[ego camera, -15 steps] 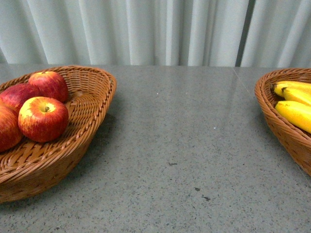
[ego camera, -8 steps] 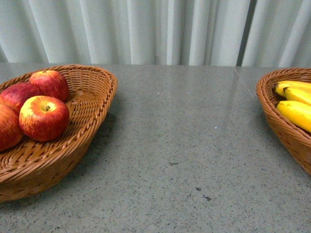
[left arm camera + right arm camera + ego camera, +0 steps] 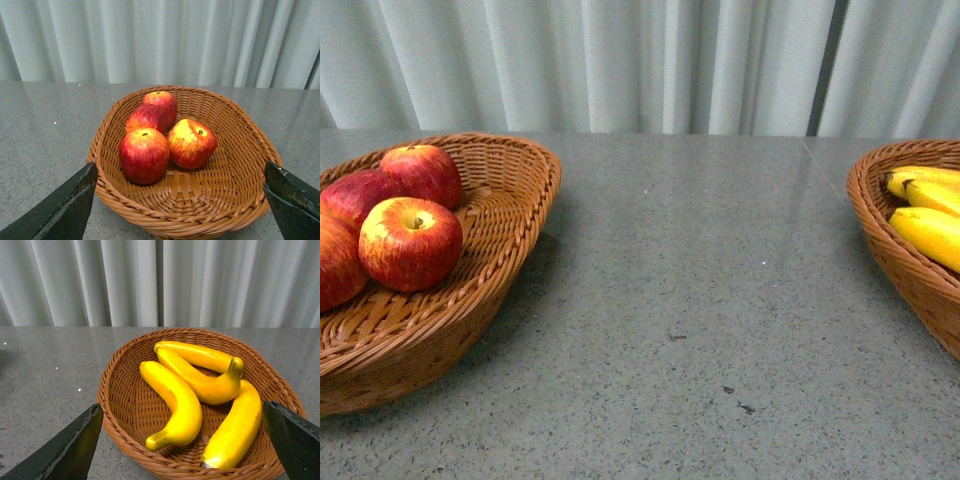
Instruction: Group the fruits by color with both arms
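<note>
Both of my tools are spread wide and hold nothing: my left tool [image 3: 182, 200] shows its two dark fingertips [image 3: 60, 207] at either side of the left wrist view, and my right tool [image 3: 182, 440] shows the same in the right wrist view. Neither arm appears in the front view. Between the left tips sits a woven wicker basket [image 3: 240, 135] on the grey speckled bench [image 3: 700, 300], with four red apples [image 3: 144, 155] streaked with yellow clustered inside it, touching one another. The front view has this basket [image 3: 515, 215] at the left of the bench. Between the right tips sits a second wicker basket [image 3: 122, 405] holding the yellow bananas [image 3: 175, 402]; I count four, lying across each other. That basket [image 3: 900, 260] stands at the right edge of the front view, well apart from the first. Pale pleated curtains [image 3: 640, 65] hang behind the bench.
</note>
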Robot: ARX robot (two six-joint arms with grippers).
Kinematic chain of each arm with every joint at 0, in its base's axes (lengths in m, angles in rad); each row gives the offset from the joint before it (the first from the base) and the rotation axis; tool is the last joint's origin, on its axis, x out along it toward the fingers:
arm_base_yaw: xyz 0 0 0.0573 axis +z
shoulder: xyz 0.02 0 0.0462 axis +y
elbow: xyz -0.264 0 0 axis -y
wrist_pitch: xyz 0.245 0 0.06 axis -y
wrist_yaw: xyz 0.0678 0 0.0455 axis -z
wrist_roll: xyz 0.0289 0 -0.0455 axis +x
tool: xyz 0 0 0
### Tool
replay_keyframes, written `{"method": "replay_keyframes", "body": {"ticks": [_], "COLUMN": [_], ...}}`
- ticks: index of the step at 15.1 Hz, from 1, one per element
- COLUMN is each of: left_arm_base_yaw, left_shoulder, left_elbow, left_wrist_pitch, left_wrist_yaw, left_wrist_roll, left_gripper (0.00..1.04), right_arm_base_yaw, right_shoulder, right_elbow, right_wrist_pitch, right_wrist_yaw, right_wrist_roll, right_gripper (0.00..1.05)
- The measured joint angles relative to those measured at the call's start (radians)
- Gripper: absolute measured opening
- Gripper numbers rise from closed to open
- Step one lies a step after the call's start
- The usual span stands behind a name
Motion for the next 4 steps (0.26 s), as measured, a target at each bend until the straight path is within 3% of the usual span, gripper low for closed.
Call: {"method": "replay_keyframes", "body": {"ticks": [4], "left_arm_base_yaw": [0.0], "left_shoulder": [0.0], "left_elbow": [0.0], "left_wrist_pitch": [0.0], "left_wrist_yaw": [0.0], "left_wrist_roll": [0.0], "left_gripper": [0.98], "right_arm_base_yaw": [0.0], "right_shoulder": [0.0], "right_elbow": [0.0], "right_wrist_pitch": [0.0], "right_wrist_yaw": [0.0], "right_wrist_roll": [0.0], "right_gripper": [0.98]}}
